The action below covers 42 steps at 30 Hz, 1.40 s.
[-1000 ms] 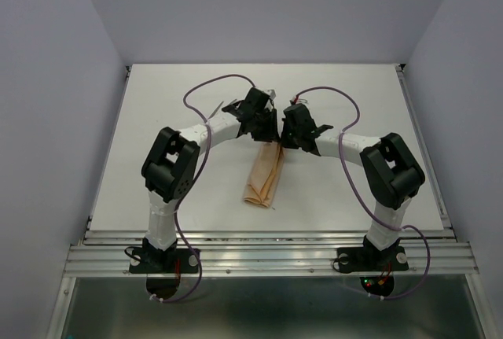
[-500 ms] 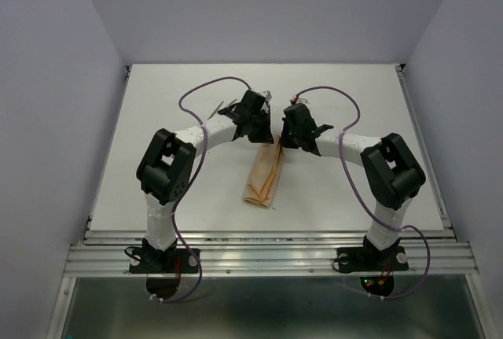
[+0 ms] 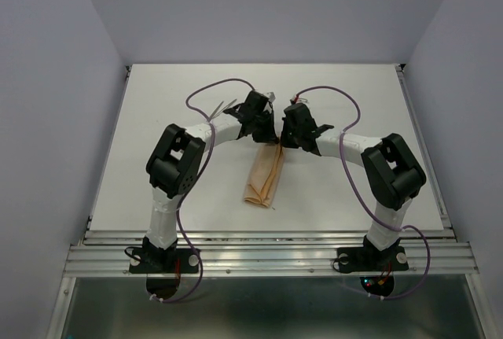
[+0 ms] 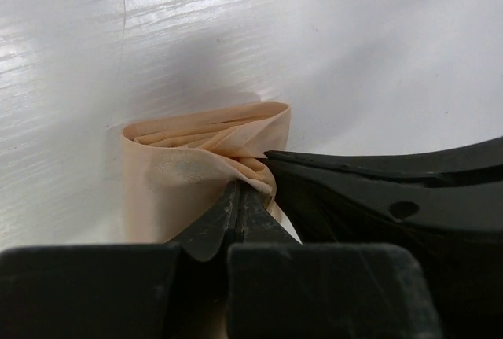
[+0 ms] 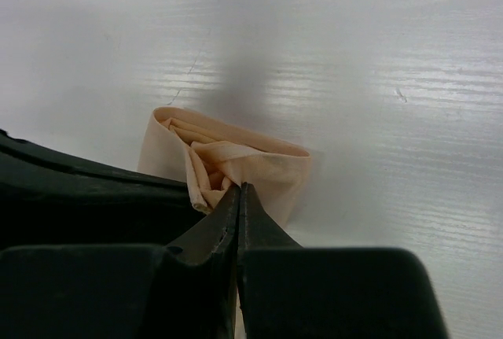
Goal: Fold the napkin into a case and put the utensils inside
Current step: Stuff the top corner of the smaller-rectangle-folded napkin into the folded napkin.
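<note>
Fingers on the left [image 4: 211,230] just closed on the napkin [image 4: 173,172] end; right fingers [image 5: 211,238] pinch it too, so folding can probably continue.

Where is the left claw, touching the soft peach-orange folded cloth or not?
Touching. The left wrist view shows the left gripper shut, its black tips pinching a fold of the soft peach-orange napkin.

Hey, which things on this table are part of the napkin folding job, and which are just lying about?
Job: napkin, folded narrow; utensils, lying left of the grippers; left gripper and right gripper, both pinching the napkin's far end.
Just there: table; purple cables.
</note>
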Available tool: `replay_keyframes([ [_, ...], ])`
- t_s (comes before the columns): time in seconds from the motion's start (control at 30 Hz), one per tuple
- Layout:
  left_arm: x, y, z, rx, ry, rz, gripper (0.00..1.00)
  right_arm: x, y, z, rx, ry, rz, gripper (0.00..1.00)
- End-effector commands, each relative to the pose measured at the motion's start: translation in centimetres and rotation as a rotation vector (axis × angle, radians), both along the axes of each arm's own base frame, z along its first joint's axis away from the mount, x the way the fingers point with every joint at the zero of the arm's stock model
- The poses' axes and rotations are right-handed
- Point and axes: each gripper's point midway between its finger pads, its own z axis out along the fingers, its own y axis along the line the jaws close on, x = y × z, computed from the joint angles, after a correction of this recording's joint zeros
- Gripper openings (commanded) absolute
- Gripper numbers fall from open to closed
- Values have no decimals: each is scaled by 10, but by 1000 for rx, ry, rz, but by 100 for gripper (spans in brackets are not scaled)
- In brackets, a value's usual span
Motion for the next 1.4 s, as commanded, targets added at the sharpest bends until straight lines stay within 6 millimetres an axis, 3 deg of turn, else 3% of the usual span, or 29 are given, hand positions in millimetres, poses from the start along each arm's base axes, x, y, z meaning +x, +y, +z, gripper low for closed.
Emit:
replay_keyframes([
  [0.0, 3, -14, 7, -49, -5, -25, 0, 10, 4, 29, 56, -78, -5, 1],
  [0.37, -7, -16, -30, -18, 55, -36, 0, 9, 8, 33, 76, -75, 10, 1],
  [1.0, -12, -20, -53, 6, 97, -44, 0, 3, 26, 49, 144, -75, 102, 1],
  [1.27, -12, -20, -48, 9, 90, -44, 0, 0, 17, 42, 116, -71, 71, 1],
  [1.37, -14, -21, -22, -32, 49, -56, 0, 0, 8, 37, 98, -68, 50, 1],
])
